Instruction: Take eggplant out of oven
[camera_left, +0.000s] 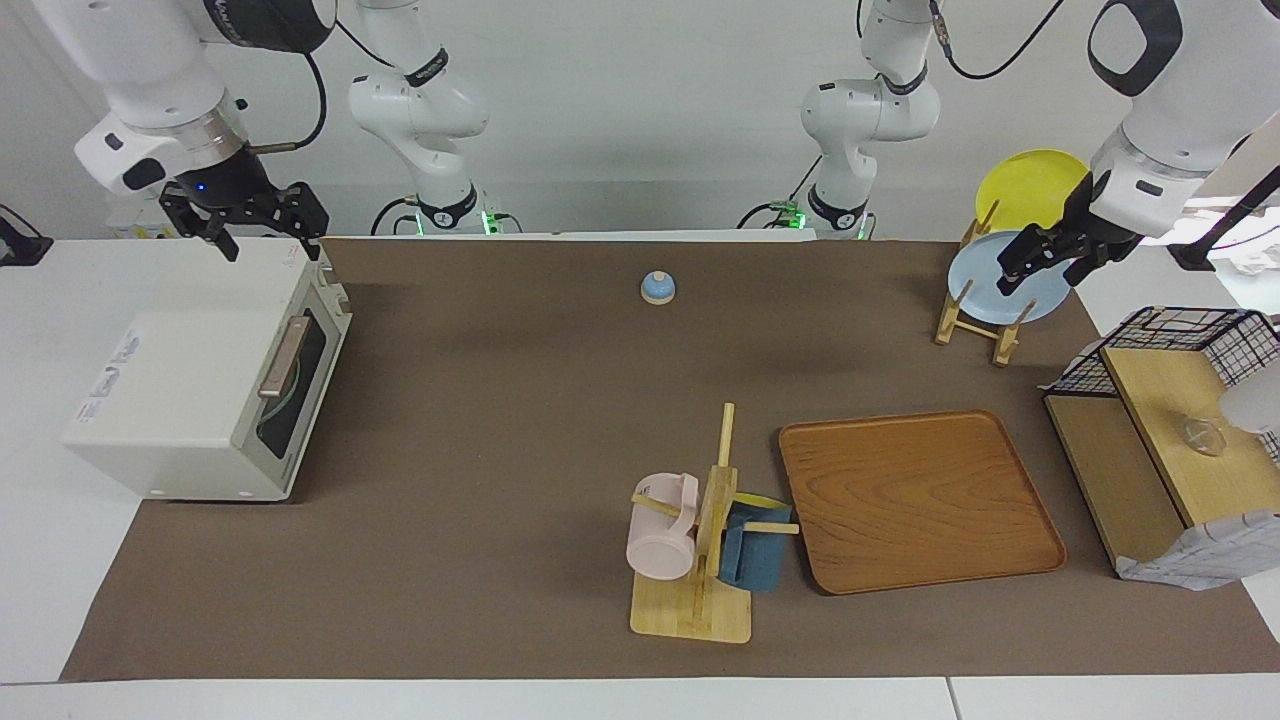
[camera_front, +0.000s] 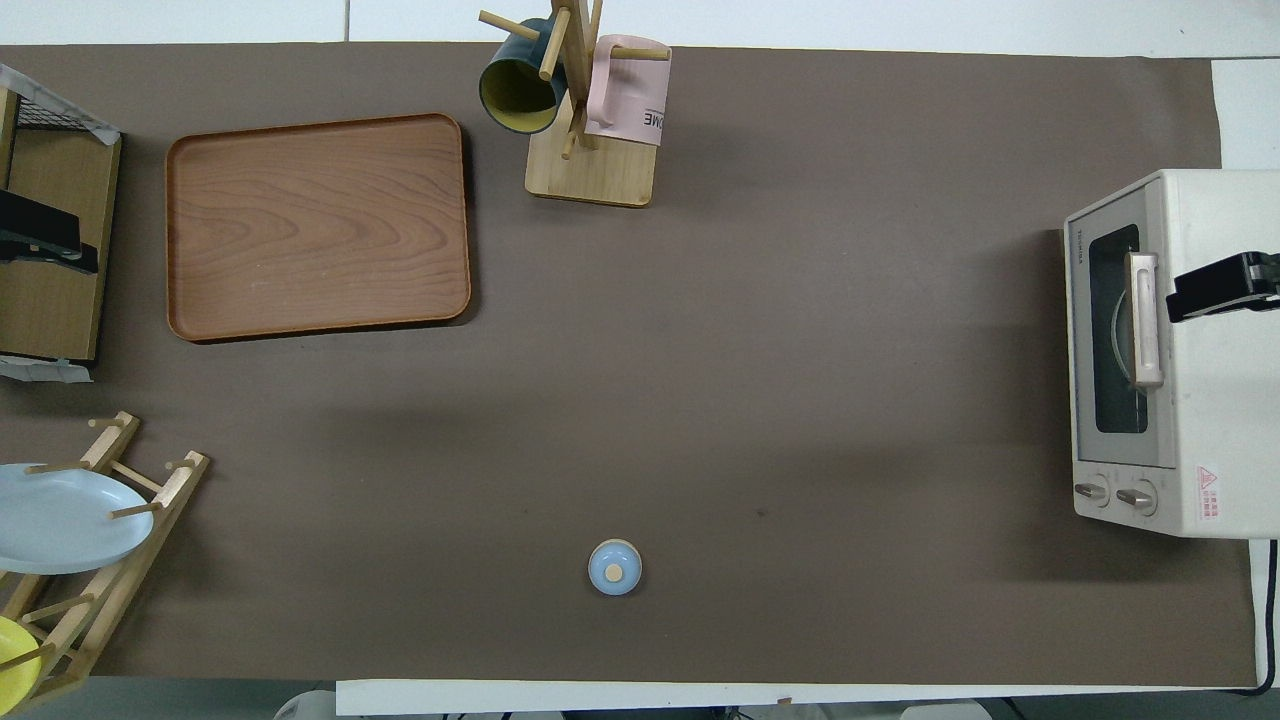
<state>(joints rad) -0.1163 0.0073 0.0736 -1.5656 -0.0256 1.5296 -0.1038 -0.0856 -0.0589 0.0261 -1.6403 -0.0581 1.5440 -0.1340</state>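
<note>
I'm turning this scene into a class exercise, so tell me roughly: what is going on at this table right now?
Nothing is being handled yet. The oven sits at the right arm's end of the table with its door shut; no eggplant can be seen through the glass. The right tool, open and empty, hangs over the oven's top. The left tool, also empty, is raised over the wooden shelf unit, waiting.

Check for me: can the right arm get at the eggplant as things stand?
Probably not yet: the oven door is shut. The right claw hangs open over the oven's top; the door handle is unobstructed.
</note>
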